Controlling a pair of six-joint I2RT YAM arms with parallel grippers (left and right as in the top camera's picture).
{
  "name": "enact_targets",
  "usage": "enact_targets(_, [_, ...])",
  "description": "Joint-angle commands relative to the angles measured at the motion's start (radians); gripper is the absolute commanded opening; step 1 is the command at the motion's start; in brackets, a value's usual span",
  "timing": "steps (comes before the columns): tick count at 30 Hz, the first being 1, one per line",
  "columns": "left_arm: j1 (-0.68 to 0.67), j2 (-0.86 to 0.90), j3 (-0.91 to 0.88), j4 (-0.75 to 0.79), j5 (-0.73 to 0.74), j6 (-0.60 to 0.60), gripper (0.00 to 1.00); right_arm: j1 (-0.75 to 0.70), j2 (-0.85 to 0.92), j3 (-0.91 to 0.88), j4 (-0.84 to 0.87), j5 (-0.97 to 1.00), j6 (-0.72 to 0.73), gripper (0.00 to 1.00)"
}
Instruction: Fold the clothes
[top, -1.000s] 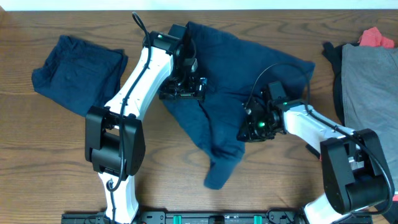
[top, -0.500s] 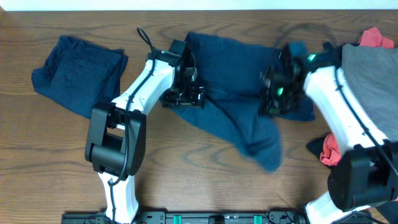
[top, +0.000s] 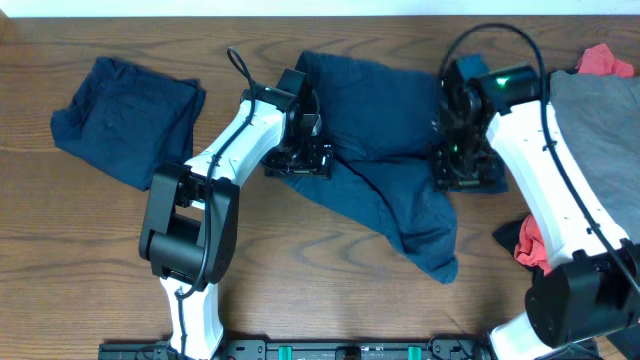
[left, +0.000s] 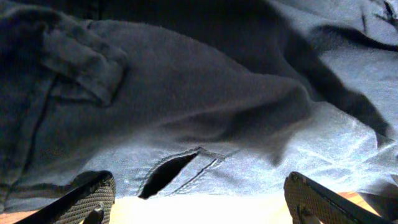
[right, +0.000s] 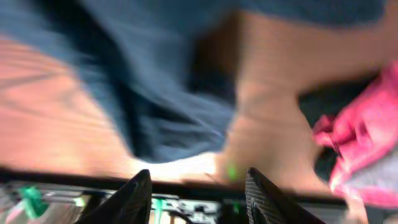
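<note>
Here, the left gripper (left: 199, 194) stands wide, its two fingers (left: 84, 199) far apart with nothing between them, just above the near left edge of the crumpled navy garment (top: 385, 120), where a pocket slit (left: 168, 177) shows in the cloth. The right gripper (right: 198, 186) is parted too and seems to hold nothing, though its wrist view is badly blurred; from overhead it sits over the right edge of the same garment. That garment lies mid-table toward the far side, spread unevenly, with one leg trailing toward the near edge and to the right. Further out, a folded navy piece (top: 125, 115) rests well apart at the far left of the wooden table (top: 300, 280). At the right, a grey garment (top: 595, 130) lies beside the right arm, with a red piece (top: 606, 60) at its far end and another red piece (top: 532, 243) beside a dark piece near the arm's base.
</note>
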Motion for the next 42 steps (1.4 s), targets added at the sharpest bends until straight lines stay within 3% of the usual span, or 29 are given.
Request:
enact_targets(1, [0.0,-0.006,-0.003,-0.003,-0.005,-0.009,0.88,-0.044,0.006,-0.089,0.01,0.109,0.122,0.48])
enact_targets(9, [0.0,-0.006,-0.004,-0.004,-0.006,-0.008,0.88,-0.164,0.006,-0.337,0.218,-0.144,0.007,0.5])
enact_targets(15, [0.0,-0.006,-0.004,-0.004,-0.013,-0.008,0.88,-0.25,0.006,-0.509,0.455,-0.516,-0.186,0.54])
enact_targets(22, [0.0,-0.006,-0.004,-0.004,-0.013,-0.008,0.88,-0.255,0.006,-0.654,0.629,-0.579,-0.187,0.53])
enact_targets(24, [0.0,-0.006,-0.004,-0.007,-0.013,-0.008,0.88,-0.255,0.006,-0.677,0.656,-0.578,-0.176,0.37])
enact_targets(25, [0.0,-0.006,-0.004,-0.008,-0.013,-0.008,0.88,-0.257,0.006,-0.68,0.661,-0.578,-0.176,0.12])
enact_targets(26, [0.0,-0.006,-0.004,-0.01,-0.013,-0.008,0.88,-0.259,0.006,-0.679,0.663,-0.578,-0.176,0.01])
enact_targets(27, [0.0,-0.006,-0.004,-0.011,-0.013,-0.008,0.88,-0.262,0.004,-0.676,0.661,-0.578,-0.169,0.01])
enact_targets(33, [0.0,-0.006,-0.004,-0.019,-0.013,-0.008,0.88,-0.306,-0.077,-0.564,0.516,-0.51,-0.131,0.01])
enact_targets(38, [0.0,-0.006,-0.004,-0.018,-0.013,-0.008,0.88,-0.318,-0.207,-0.309,0.169,-0.367,-0.132,0.01])
enact_targets(42, [0.0,-0.006,-0.004,-0.019,-0.013,-0.008,0.88,-0.29,-0.27,-0.154,-0.067,-0.139,-0.056,0.01])
